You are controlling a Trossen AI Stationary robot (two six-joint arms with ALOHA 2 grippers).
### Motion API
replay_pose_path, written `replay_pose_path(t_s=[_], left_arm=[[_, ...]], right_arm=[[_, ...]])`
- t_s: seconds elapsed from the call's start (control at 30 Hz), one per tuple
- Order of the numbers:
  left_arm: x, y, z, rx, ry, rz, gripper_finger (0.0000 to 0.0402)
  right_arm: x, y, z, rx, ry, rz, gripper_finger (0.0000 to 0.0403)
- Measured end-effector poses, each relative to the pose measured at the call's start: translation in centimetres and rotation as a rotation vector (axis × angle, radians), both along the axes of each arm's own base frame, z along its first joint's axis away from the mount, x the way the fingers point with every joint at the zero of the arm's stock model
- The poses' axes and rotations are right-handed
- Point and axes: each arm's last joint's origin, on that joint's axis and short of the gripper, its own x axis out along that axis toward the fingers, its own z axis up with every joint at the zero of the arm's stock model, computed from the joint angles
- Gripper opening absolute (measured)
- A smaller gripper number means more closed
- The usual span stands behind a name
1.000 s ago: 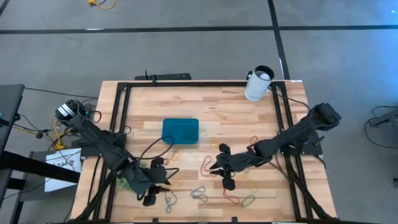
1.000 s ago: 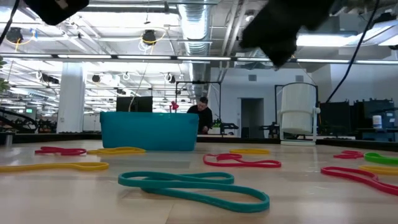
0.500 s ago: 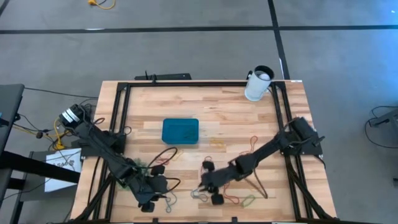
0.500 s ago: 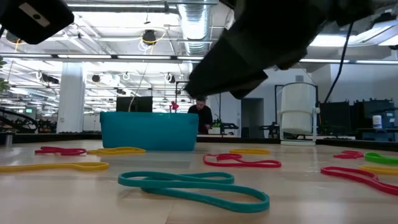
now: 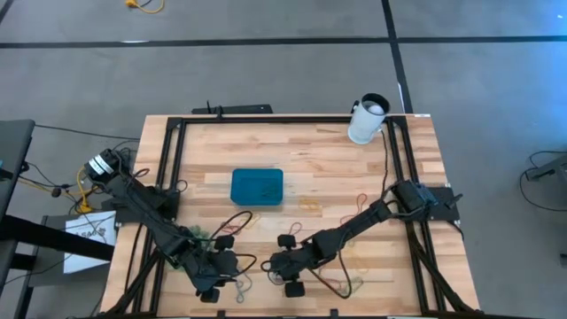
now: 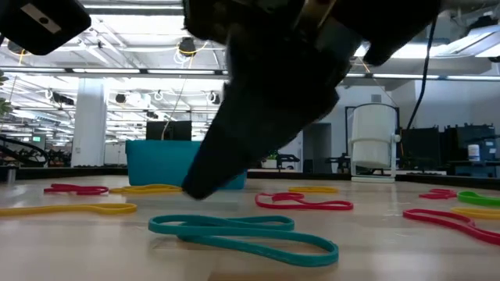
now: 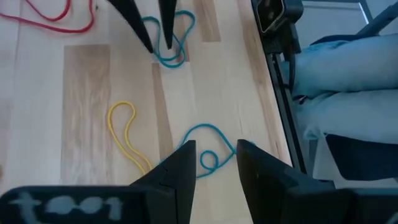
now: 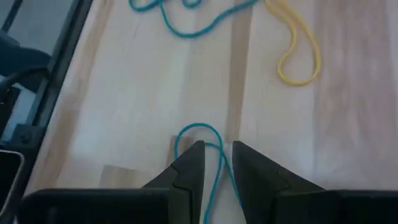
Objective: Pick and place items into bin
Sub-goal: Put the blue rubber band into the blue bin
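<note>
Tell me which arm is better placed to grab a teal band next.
Right, probably. The right gripper has a teal band running between its open jaws, low at the table's near edge. The left gripper also hangs over another teal loop with open jaws, but it looks less centred.

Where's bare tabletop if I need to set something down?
Bare wood runs along the far side between the teal bin and the white cup, and left of the bin. The near edge is crowded: loops lie around the left gripper and right gripper.
</note>
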Motion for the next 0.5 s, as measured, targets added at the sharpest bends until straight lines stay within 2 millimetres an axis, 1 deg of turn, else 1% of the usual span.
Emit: replay_pose_path(t_s=[0.07,0.23,0.4,0.43,0.5], left_arm=[[-0.1,-0.1,0.0,0.0,0.0,-0.006,0.0105],[-0.2,-0.2,0.0,-0.001,-0.001,-0.008,0.0105],[-0.1,-0.2,0.0,0.0,-0.001,-0.007,0.0105],[-0.1,-0.2,0.0,0.0,-0.001,-0.007,0.0105],[-0.1,-0.2,0.0,0.0,-0.001,-0.007,0.0105]], right_arm=[[0.0,0.1,-0.3,0.006,0.013,0.009,0.0075],[-0.3,-0.5,-1.0,-0.024,0.089,-0.011,0.0075],[-0.1,-0.7,-1.3,-0.018,0.094,-0.025,0.0075],[0.0,-0.7,-1.7,-0.02,0.098,-0.027,0.0073],[0.0,-0.8,-1.8,-0.026,0.095,-0.034,0.0065]])
